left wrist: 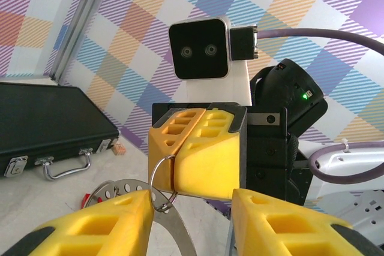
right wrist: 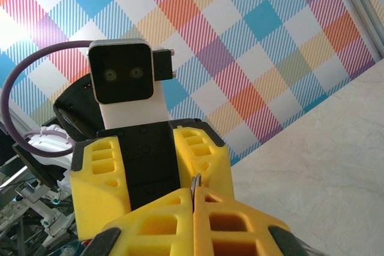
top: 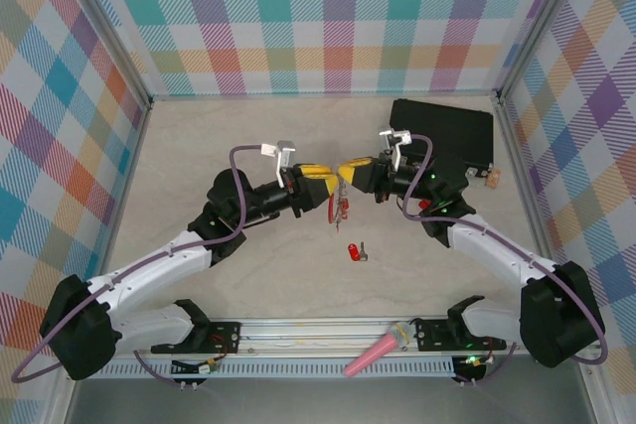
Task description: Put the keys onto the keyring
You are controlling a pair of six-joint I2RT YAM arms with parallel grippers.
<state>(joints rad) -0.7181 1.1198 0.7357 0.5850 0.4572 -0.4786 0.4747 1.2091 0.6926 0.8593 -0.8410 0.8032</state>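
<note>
Top external view: the two arms meet at the middle of the frame above a pale table [top: 229,136]. The right gripper [top: 350,168] is clamped on the keyring [top: 341,189], and the left gripper [top: 328,189] faces it just beside, jaws parted. A small bunch of red-headed keys [top: 342,211] hangs below the ring. One loose key [top: 356,252] lies on the table, lower centre, well apart from the bunch. A black case [top: 442,131] sits at upper right. A pink cone [top: 381,351] rests on the rail at the bottom edge.

Left wrist view: the left gripper [left wrist: 192,226] stands open at the bottom edge, its yellow fingers [left wrist: 102,223] partway apart. At centre, the right gripper [left wrist: 174,175] pinches the thin silvery keyring [left wrist: 161,187] in its seam. A perforated metal disc [left wrist: 114,191] hangs on the ring, lower left. The case [left wrist: 48,118] at left has metal latches and a handle.

Right wrist view: the right gripper [right wrist: 195,208] is closed, with a thin metal edge [right wrist: 195,184] gripped between its pads.
</note>
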